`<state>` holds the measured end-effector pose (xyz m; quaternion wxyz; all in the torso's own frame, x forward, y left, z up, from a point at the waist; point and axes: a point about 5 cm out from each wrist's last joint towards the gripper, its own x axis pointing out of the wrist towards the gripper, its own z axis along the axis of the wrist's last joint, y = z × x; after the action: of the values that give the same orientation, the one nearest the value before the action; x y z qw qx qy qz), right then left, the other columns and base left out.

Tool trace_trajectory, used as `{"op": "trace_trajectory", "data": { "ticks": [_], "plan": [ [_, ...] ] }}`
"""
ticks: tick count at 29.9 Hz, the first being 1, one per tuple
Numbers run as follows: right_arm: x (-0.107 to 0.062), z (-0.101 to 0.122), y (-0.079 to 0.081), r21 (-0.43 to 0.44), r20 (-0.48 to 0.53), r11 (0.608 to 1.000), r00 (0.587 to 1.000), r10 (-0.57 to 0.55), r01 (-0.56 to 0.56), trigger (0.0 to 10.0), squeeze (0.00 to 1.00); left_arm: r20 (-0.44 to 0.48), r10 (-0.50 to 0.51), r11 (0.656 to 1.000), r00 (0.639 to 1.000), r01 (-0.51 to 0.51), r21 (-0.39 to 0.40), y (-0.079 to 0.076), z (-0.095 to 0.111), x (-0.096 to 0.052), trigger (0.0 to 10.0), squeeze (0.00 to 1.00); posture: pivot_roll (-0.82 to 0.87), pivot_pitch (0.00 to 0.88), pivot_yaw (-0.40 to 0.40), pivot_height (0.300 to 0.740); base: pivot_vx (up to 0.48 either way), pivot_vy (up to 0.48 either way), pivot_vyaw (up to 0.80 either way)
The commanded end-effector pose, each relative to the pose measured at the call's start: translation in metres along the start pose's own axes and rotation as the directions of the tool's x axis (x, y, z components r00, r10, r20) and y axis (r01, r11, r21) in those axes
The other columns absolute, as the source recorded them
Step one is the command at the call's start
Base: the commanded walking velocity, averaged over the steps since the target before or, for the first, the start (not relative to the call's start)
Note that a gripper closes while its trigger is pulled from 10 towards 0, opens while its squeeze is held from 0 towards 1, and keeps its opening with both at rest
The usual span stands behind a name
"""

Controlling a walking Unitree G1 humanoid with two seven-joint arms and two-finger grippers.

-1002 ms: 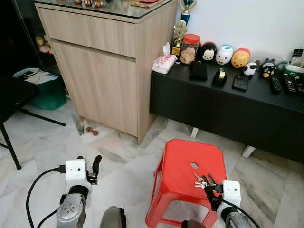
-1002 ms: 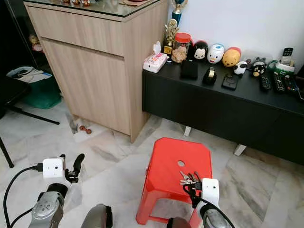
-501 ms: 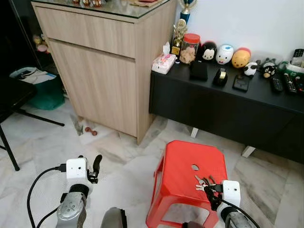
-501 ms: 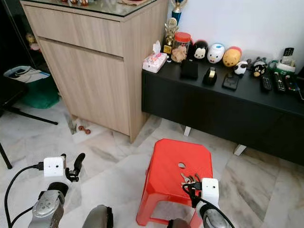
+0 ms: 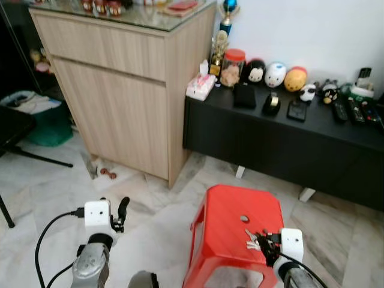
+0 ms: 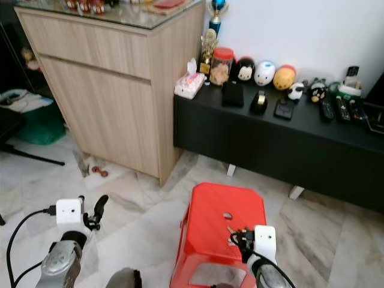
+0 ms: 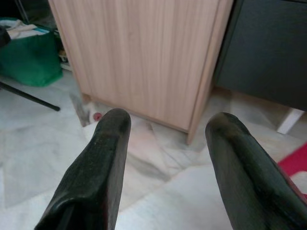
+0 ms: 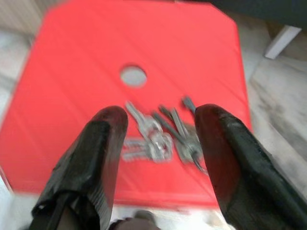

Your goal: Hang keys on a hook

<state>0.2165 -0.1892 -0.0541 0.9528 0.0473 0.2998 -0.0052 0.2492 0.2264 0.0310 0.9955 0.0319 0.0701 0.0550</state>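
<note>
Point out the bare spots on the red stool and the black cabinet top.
The red stool is bare left of and beyond its hole; the keys take the near right corner, between the right gripper's open fingers. The black cabinet top is crowded along the wall, free along its front edge.

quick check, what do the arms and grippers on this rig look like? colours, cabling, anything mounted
Both arms are silver metal with round joint housings. The left gripper and right gripper each have two long, matte black, rounded fingers. A white boxy camera module sits on each wrist. A black cable loops off the left wrist; another runs along the right.
</note>
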Motion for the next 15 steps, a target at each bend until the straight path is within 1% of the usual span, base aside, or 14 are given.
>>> {"op": "trace_trajectory", "data": {
  "ticks": [1, 15],
  "plan": [
    [-0.0022, -0.0021, -0.0074, -0.003, -0.008, 1.0, 1.0, -0.017, 0.017, 10.0, 0.0, 0.009, -0.021, 1.0, 1.0, 0.022, -0.003, -0.0065, 0.0025, 0.0036, 10.0, 0.0, -0.02, 0.0, -0.068, 0.638, 0.0, 0.0, 0.0],
    [-0.0037, -0.0042, -0.0095, -0.001, -0.009, 1.0, 1.0, -0.027, 0.027, 10.0, 0.0, 0.009, -0.024, 1.0, 1.0, 0.024, -0.005, -0.0069, 0.0012, 0.0036, 10.0, 0.0, -0.02, 0.0, -0.07, 0.638, 0.0, 0.0, 0.0]
  ]
}}
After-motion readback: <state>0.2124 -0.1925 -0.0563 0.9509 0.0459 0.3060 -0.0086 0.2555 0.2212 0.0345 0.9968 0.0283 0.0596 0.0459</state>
